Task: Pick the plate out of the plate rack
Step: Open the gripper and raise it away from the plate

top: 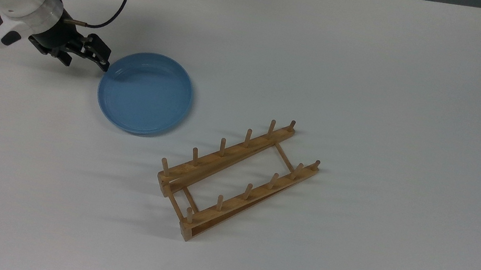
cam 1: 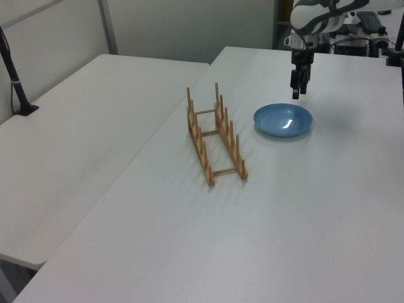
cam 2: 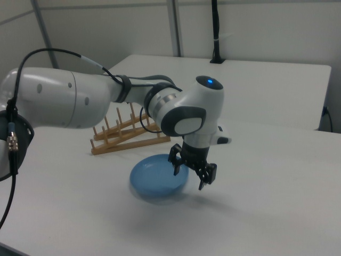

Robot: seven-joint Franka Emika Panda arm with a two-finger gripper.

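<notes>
On the white table (top: 375,79), the top view shows us the round light-blue plate (top: 145,93) lying flat, apart from the light-brown wooden plate rack (top: 235,180); the black two-finger gripper (top: 86,57) gapes empty beside its rim. In the left view, we see the gripper (cam 1: 298,93) pointing downward above the plate (cam 1: 283,120). In the right view, the bent white arm (cam 2: 106,101) holds the spread fingers (cam 2: 205,178) just clear.
</notes>
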